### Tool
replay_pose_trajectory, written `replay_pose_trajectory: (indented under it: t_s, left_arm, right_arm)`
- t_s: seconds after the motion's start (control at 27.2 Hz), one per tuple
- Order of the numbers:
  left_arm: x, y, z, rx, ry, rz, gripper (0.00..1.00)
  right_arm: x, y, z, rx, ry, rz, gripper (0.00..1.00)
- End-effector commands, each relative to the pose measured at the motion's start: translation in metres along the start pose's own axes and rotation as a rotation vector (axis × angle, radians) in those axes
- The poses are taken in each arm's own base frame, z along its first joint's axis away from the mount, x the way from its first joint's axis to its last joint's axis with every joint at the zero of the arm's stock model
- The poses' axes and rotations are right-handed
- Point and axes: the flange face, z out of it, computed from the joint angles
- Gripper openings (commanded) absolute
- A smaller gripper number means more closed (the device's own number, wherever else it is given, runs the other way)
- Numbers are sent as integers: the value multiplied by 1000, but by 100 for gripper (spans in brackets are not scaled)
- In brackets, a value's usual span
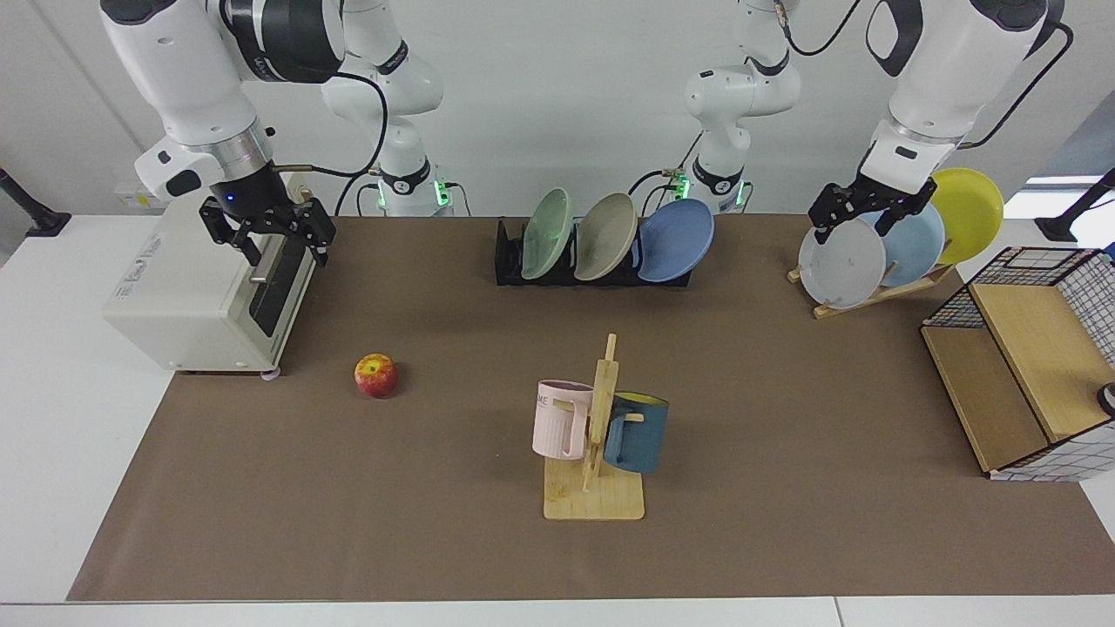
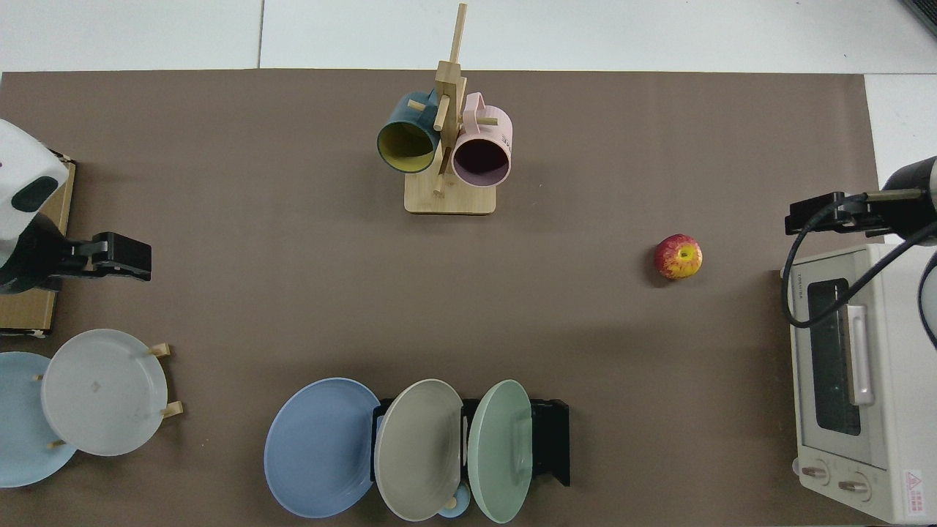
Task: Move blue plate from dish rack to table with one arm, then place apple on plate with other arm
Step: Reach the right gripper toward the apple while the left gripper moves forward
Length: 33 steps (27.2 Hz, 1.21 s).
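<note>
The blue plate (image 1: pixel 676 240) leans in the rack (image 1: pixel 510 261); the apple (image 1: pixel 376 375) lies on the desk (image 1: pixel 784 522). The right claw (image 1: pixel 266 235) hangs wide over the oven (image 1: pixel 200 305), and the left claw (image 1: pixel 858 218) hangs wide by the grey plate (image 1: pixel 841 264).

Bright, even overhead light fills both views, casting only soft, short shadows on the brown mat (image 1: pixel 784 488) beneath the apple (image 1: pixel 376 375) and the mug tree (image 1: pixel 597 435), with no harsh glare, everything across the table in focus, and straight edges bowing slightly near the frame borders.
</note>
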Motion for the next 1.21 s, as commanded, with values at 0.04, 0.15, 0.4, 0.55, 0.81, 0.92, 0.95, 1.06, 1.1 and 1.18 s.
replay_pose_trajectory:
  t_s: [0.04,0.15,0.4,0.55,0.81,0.92,0.95,1.06,1.1,1.18]
  left_arm:
    - [-1,-1,-4,-18,-16,5,100]
    - [-1,1,-5,-18,-14,11,100]
    - [-2,6,-4,-17,-14,18,100]
    - [-2,6,-4,-17,-15,20,100]
    - [-3,8,-5,-13,-15,21,100]
    - [-3,8,-5,-13,-15,21,100]
    - [-3,8,-4,-13,-16,21,100]
    - [-3,8,-3,-13,-18,22,100]
    - [-4,8,-3,-12,-19,23,100]
    - [-6,11,2,-13,-28,25,100]
  right_arm:
    - [-3,2,-4,-8,13,0,100]
    - [-3,2,-4,-8,13,-1,100]
    - [0,3,-1,-14,8,3,100]
    - [5,-3,11,-15,-10,-5,100]
    - [22,-16,33,-17,-17,-4,100]
    - [32,-19,52,-21,-18,-6,100]
    - [37,-20,60,-21,-14,-10,100]
    - [50,-24,83,-17,7,-11,100]
    - [52,-25,95,-17,4,-13,100]
    - [55,-29,117,-17,-6,-8,100]
